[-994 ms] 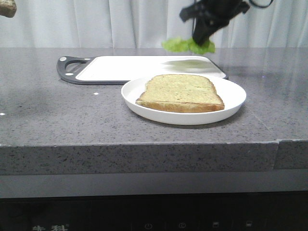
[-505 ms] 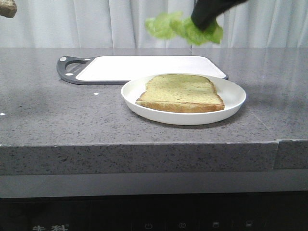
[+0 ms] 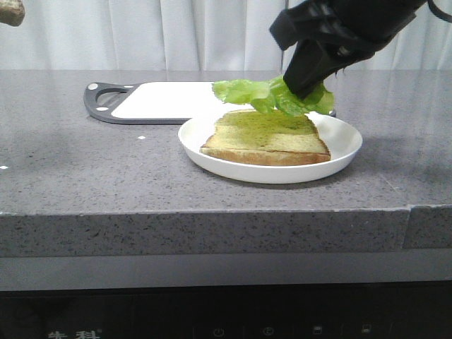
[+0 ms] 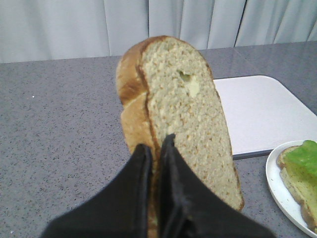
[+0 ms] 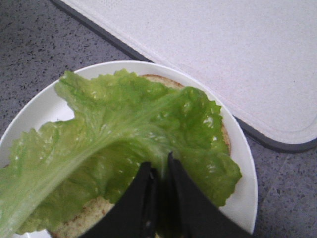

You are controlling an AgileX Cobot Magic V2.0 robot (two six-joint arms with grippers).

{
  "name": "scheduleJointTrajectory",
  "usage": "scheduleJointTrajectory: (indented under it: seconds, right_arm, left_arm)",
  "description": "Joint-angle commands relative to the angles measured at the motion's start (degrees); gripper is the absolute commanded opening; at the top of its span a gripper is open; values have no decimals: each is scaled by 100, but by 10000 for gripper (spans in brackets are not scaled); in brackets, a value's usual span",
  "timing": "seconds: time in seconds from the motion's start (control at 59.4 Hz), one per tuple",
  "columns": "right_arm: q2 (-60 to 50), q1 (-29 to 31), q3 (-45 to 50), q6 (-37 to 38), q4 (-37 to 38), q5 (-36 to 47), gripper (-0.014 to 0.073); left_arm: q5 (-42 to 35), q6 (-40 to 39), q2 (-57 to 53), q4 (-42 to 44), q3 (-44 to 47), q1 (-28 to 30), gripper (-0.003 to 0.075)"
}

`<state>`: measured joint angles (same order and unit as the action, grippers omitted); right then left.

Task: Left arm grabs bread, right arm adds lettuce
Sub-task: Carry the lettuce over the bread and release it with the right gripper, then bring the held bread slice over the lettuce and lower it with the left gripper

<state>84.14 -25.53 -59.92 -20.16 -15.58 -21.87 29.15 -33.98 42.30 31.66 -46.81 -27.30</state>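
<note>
Grey speckled counter (image 3: pixel 106 176) filled most of the front view, w/ a pale curtain (image 3: pixel 176 32) behind it. White cutting board (image 3: pixel 176 99) w/ dark rim & handle lay flat toward the back of the counter, its handle end on the left. Just in front of it sat a white plate (image 3: pixel 346 152), near the front edge, carrying a 2nd toast slice (image 3: pixel 265 141) lying flat.

Right arm (image 3: pixel 353 28) came in from upper right, angled down over the plate. Right pincer (image 5: pixel 159 186) was clamped on the lettuce (image 3: pixel 272 95) at its pale stalk end, fingers pressed together w/ the leaf between them. Lettuce hung just above the slice on the plate, spread over most of it in the right wrist view; its ruffled tip reached out left past the crust over the plate's rim. Whether the leaf touched the slice couldn't be told from the front.

Left arm itself was hardly visible in the front view; only a scrap of the bread (image 3: pixel 10 11) showed at the top left corner, high up & well apart from the plate. In the left wrist view the left pincer (image 4: pixel 154 151) was closed on the bread (image 4: pixel 188 129), gripping its lower edge, slice held upright in the air above the counter, crust on the side, speckled face showing w/ a small hole near the upper edge.
</note>
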Motion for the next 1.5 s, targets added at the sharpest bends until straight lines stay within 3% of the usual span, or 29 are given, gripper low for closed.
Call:
scheduleJointTrajectory:
  seconds: [0.0,0.152,0.371,0.505,1.011,1.129,1.348,1.483]
  right_arm:
    - [-128,-12,-133,-63,-134,329,-14]
    - [-80,-12,-133,-63,-198,277,6]
    - [-87,-12,-133,-63,-198,275,235]
    - [-91,-12,-154,-63,-200,275,327]
    - [-911,-12,-159,-63,-200,413,344]
    - [-1393,-12,-106,-63,-200,289,293]
    - [-2521,-12,528,-63,-309,305,-76]
    - [-3293,-12,1129,-63,-309,575,-60]
  left_arm:
    - [-443,-60,-20,82,-167,23,-21]
    - [-443,-60,-20,82,-167,23,-21]
    - [-443,-60,-20,82,-167,23,-21]
    - [-443,-60,-20,82,-167,23,-21]
    - [-431,-60,-20,82,-167,23,-21]
    - [-347,-60,7,-193,-167,23,-21]
    - [-242,-60,452,-882,-291,23,-20]
    - [-220,791,1031,-2317,-598,23,-20]
